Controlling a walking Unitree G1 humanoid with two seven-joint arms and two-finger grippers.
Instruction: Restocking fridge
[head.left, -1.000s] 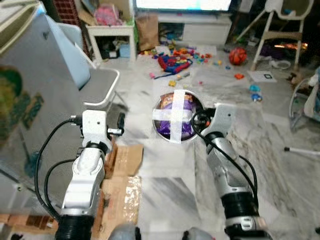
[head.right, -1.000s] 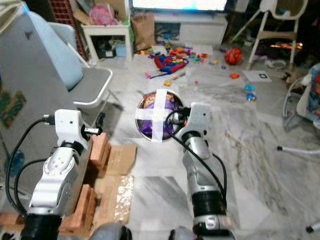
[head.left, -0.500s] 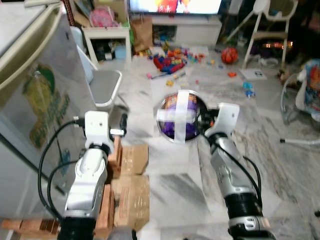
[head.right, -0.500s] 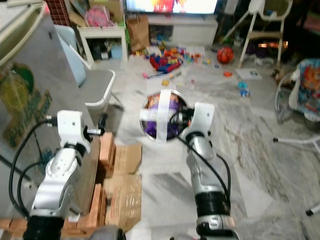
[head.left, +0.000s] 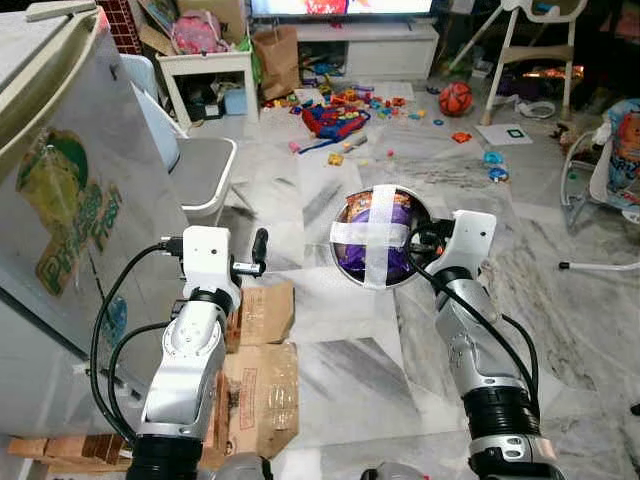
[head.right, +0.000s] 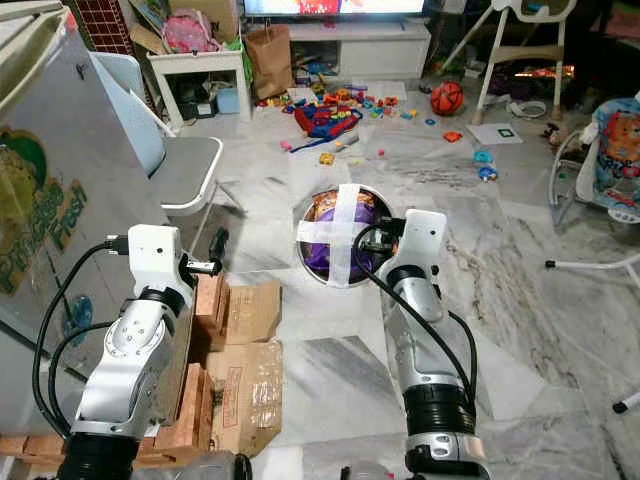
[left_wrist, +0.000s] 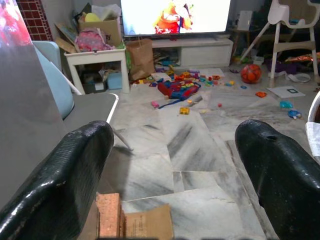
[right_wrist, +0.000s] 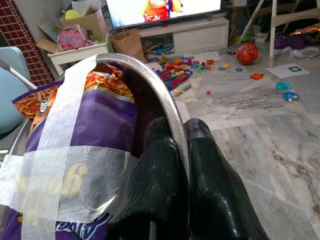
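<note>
Right gripper (right_wrist: 182, 165) pinches the rim of a metal bowl (head.left: 420, 215), held up over the marble floor (head.left: 340, 370). A purple and orange snack bag (right_wrist: 85, 120) is taped inside with white tape (head.left: 378, 235); its lettering is unreadable. Left gripper (left_wrist: 170, 165) hangs wide open beside the fridge (head.left: 60, 180), whose sticker's writing includes the word 'Fresh'.
</note>
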